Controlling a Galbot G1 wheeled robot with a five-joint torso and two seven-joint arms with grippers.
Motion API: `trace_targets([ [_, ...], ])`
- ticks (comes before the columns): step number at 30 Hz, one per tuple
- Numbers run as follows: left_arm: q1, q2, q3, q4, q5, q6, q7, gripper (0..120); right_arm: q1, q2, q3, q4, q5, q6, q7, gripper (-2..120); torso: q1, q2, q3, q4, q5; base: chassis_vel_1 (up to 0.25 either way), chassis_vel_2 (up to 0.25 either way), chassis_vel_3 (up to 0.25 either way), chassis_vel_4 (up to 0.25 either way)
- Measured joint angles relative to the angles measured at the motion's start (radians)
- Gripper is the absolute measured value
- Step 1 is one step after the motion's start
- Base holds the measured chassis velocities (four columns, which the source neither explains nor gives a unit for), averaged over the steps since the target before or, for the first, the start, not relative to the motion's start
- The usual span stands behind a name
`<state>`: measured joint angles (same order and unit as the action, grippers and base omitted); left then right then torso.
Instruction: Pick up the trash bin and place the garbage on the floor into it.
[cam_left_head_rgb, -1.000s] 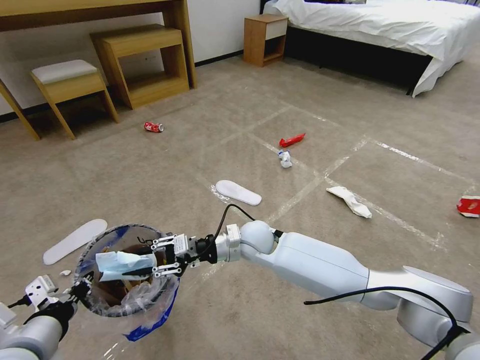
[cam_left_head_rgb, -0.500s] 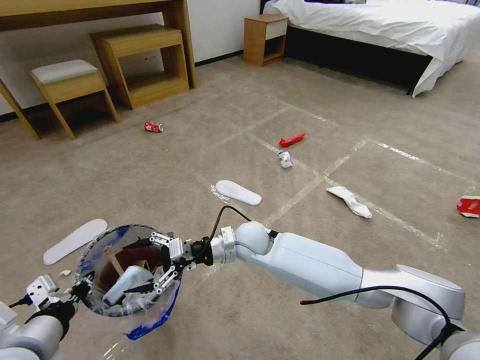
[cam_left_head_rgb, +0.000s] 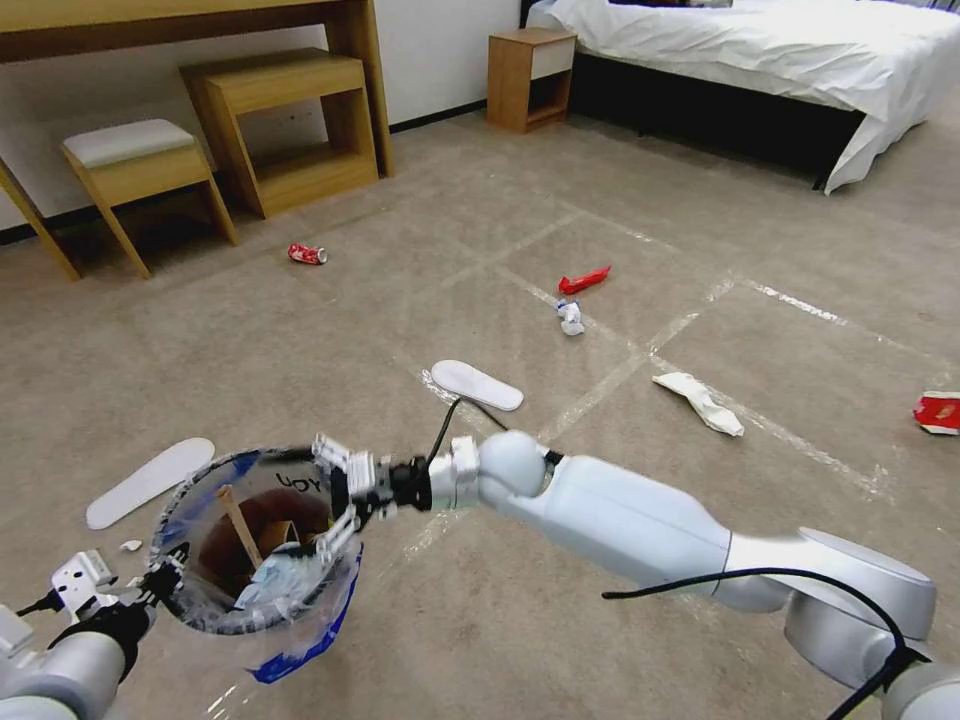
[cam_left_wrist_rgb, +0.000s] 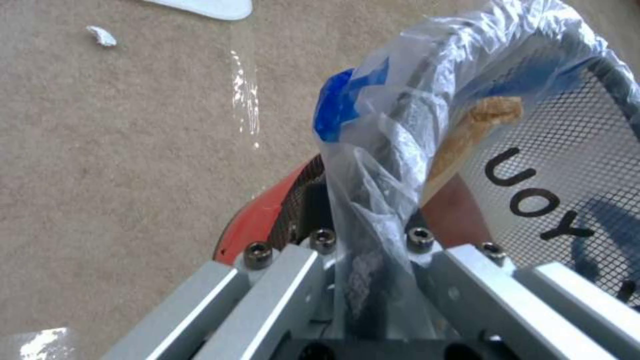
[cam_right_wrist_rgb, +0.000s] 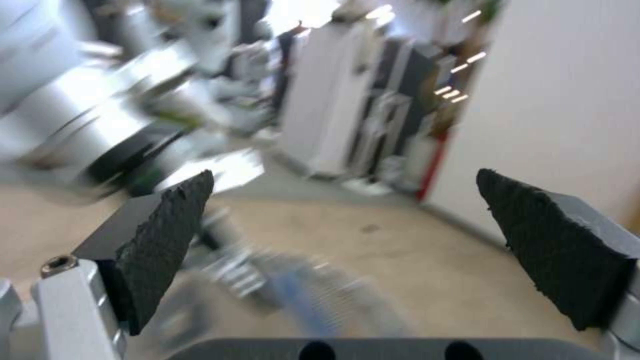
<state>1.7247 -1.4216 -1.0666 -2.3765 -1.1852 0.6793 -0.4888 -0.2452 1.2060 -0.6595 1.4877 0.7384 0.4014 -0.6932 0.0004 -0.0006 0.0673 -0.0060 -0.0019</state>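
Low at the robot's left, the trash bin (cam_left_head_rgb: 255, 545) is held above the floor (cam_left_head_rgb: 420, 250) by the left end effector (cam_left_head_rgb: 165, 580), which pinches the near rim together with the crinkled plastic liner; the left wrist view shows the liner (cam_left_wrist_rgb: 393, 150) and the mesh wall (cam_left_wrist_rgb: 567, 150) passing between its metal fingers (cam_left_wrist_rgb: 280, 280). Inside the bin lie a blue face mask (cam_left_head_rgb: 285, 575), a wooden stick (cam_left_head_rgb: 240, 525) leaning on the wall, and a brown paper piece (cam_left_head_rgb: 285, 530).

At the far rim of the bin, the right end effector (cam_left_head_rgb: 335, 495) sits on the long white arm that reaches across from the right. Its jaws are spread wide with nothing between them; the right wrist view shows the two black pads (cam_right_wrist_rgb: 167, 240) well apart.

Out on the carpet, one white slipper (cam_left_head_rgb: 148, 482) lies just left of the bin and another slipper (cam_left_head_rgb: 477, 384) lies beyond the arm. Farther off are a red can (cam_left_head_rgb: 307, 254) near the wooden stool (cam_left_head_rgb: 140, 180), a red wrapper (cam_left_head_rgb: 583, 280) with a small crumpled white piece (cam_left_head_rgb: 571, 318) beside it, a white tissue (cam_left_head_rgb: 700, 402) on a tape strip, and a red cup (cam_left_head_rgb: 938, 412) at the right edge. A tiny white scrap (cam_left_head_rgb: 130, 546) lies near the left end effector.
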Motion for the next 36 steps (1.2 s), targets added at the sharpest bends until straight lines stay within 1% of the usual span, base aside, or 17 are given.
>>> trace_targets([
  [1, 0.000, 0.000, 0.000, 0.000, 0.000, 0.000, 0.000, 0, 0.000, 0.000, 0.000, 0.000, 0.000, 0.000, 0.000, 100, 0.000, 0.000, 0.000, 0.0000, 0.0000, 0.000, 0.000, 0.000, 0.000],
  [5, 0.006, 0.002, -0.003, -0.005, -0.010, 0.000, -0.006, 0, 0.008, -0.042, 0.090, 0.030, 0.031, -0.001, 0.106, 100, 0.000, 0.000, 0.000, 0.0000, 0.0000, 0.000, 0.000, 0.000, 0.000],
  [7, 0.008, 0.009, -0.009, -0.008, -0.020, 0.000, -0.013, 0, -0.016, -0.088, 0.199, 0.053, 0.011, -0.016, 0.257, 100, 0.000, 0.000, 0.000, 0.0000, 0.0001, 0.000, 0.000, 0.000, 0.000],
  [9, 0.010, 0.017, -0.016, -0.009, -0.024, 0.001, -0.015, 0, -0.098, -0.146, 0.312, 0.089, -0.031, -0.054, 0.444, 100, 0.000, 0.000, 0.000, -0.0006, 0.0002, 0.000, 0.000, 0.000, 0.000],
  [10, 0.010, 0.017, -0.016, -0.009, -0.024, 0.001, -0.015, 0, -0.098, -0.146, 0.312, 0.089, -0.031, -0.054, 0.444, 100, 0.000, 0.000, 0.000, -0.0006, 0.0002, 0.000, 0.000, 0.000, 0.000],
  [13, 0.011, 0.022, -0.015, -0.010, -0.026, 0.002, -0.016, 0, -0.251, -0.198, 0.454, 0.124, -0.069, -0.096, 0.640, 100, 0.000, 0.000, 0.000, -0.0007, 0.0005, 0.000, 0.000, 0.000, 0.000],
  [14, 0.011, 0.022, -0.015, -0.010, -0.026, 0.002, -0.016, 0, -0.251, -0.198, 0.454, 0.124, -0.069, -0.096, 0.640, 100, 0.000, 0.000, 0.000, -0.0007, 0.0005, 0.000, 0.000, 0.000, 0.000],
  [16, 0.013, 0.025, -0.012, -0.011, -0.025, 0.003, -0.016, 0, -0.355, -0.210, 0.569, 0.137, -0.116, -0.109, 0.722, 100, 0.000, 0.000, 0.000, -0.0003, 0.0003, 0.000, 0.000, 0.000, 0.000],
  [18, 0.013, 0.026, -0.012, -0.011, -0.024, 0.004, -0.016, 0, -0.390, -0.210, 0.606, 0.142, -0.132, -0.109, 0.742, 100, 0.000, 0.000, 0.000, -0.0004, 0.0003, 0.000, 0.000, 0.000, 0.000],
  [22, 0.023, 0.027, -0.016, -0.013, -0.005, 0.006, -0.001, 0, -0.682, -0.183, 0.859, 0.212, -0.252, -0.074, 0.789, 100, 0.000, 0.000, 0.000, -0.0005, 0.0007, 0.000, 0.000, 0.000, 0.000],
  [23, 0.023, 0.027, -0.016, -0.013, -0.005, 0.006, -0.001, 0, -0.682, -0.183, 0.859, 0.212, -0.252, -0.074, 0.789, 100, 0.000, 0.000, 0.000, -0.0005, 0.0007, 0.000, 0.000, 0.000, 0.000],
  [26, 0.028, 0.028, -0.017, -0.018, 0.006, 0.006, 0.006, 0, -0.843, -0.142, 1.025, 0.270, -0.348, -0.041, 0.783, 100, 0.000, 0.000, 0.000, -0.0002, -0.0005, 0.000, 0.000, 0.000, 0.000],
  [27, 0.028, 0.028, -0.017, -0.018, 0.006, 0.006, 0.006, 0, -0.843, -0.142, 1.025, 0.270, -0.348, -0.041, 0.783, 100, 0.000, 0.000, 0.000, -0.0002, -0.0005, 0.000, 0.000, 0.000, 0.000],
  [30, 0.033, 0.031, -0.020, -0.024, 0.008, 0.006, 0.008, 0, -0.987, -0.085, 1.144, 0.314, -0.434, -0.010, 0.757, 100, 0.000, 0.000, 0.000, -0.0004, 0.0000, 0.000, 0.000, 0.000, 0.000],
  [31, 0.033, 0.031, -0.020, -0.024, 0.008, 0.006, 0.008, 0, -0.987, -0.085, 1.144, 0.314, -0.434, -0.010, 0.757, 100, 0.000, 0.000, 0.000, -0.0004, 0.0000, 0.000, 0.000, 0.000, 0.000],
  [33, 0.039, 0.028, -0.020, -0.028, 0.009, 0.007, 0.009, 0, -1.077, -0.033, 1.208, 0.333, -0.479, 0.035, 0.742, 100, 0.000, 0.000, 0.000, -0.0005, 0.0001, 0.000, 0.000, 0.000, 0.000],
  [36, 0.041, 0.023, -0.017, -0.029, 0.013, 0.007, 0.010, 0, -1.122, 0.004, 1.242, 0.346, -0.507, 0.055, 0.731, 100, 0.000, 0.000, 0.000, -0.0004, 0.0000, 0.000, 0.000, 0.000, 0.000],
])
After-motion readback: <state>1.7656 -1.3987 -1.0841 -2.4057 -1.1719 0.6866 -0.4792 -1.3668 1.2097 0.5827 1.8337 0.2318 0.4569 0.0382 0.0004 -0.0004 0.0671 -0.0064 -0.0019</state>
